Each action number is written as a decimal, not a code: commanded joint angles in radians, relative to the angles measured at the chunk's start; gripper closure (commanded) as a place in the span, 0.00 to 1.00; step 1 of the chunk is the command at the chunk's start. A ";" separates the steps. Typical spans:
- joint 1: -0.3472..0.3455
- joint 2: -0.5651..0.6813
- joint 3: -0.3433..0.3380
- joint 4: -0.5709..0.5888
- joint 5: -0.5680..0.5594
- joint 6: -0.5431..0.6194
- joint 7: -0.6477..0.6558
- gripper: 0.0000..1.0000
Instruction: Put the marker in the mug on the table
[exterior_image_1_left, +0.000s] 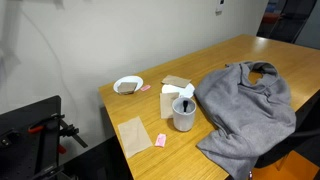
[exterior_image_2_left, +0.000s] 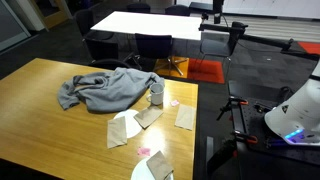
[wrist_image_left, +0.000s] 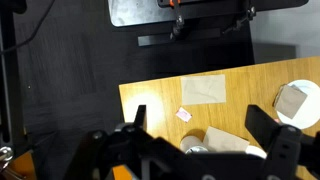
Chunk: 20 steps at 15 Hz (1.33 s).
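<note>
The light grey mug (exterior_image_1_left: 184, 115) stands upright on the wooden table (exterior_image_1_left: 250, 55), next to a grey cloth. A thin black marker (exterior_image_1_left: 185, 103) sticks up out of the mug's top; it also shows in the mug in an exterior view (exterior_image_2_left: 155, 85). The mug (exterior_image_2_left: 157, 97) is near the table's end. In the wrist view my gripper (wrist_image_left: 200, 125) is open and empty, its two dark fingers spread wide. The mug (wrist_image_left: 196, 143) lies below, between them, partly hidden by the gripper body. The gripper shows near the top of the second exterior view.
A crumpled grey cloth (exterior_image_1_left: 245, 105) covers the table beside the mug. A shallow white bowl (exterior_image_1_left: 128, 85), a white plate (exterior_image_1_left: 170, 98), a pink block (exterior_image_1_left: 160, 140) and paper sheets (exterior_image_1_left: 134, 133) lie near the table's end. A black stand (exterior_image_1_left: 40, 130) is beyond the edge.
</note>
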<state>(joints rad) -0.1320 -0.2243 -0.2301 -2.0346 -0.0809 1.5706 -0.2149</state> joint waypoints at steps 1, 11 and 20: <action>-0.011 0.002 0.009 0.003 0.002 -0.002 -0.002 0.00; 0.006 0.026 0.020 -0.033 0.001 0.128 -0.062 0.00; 0.032 0.165 0.037 -0.118 0.043 0.516 -0.411 0.00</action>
<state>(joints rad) -0.1006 -0.0966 -0.2043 -2.1242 -0.0617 1.9576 -0.5191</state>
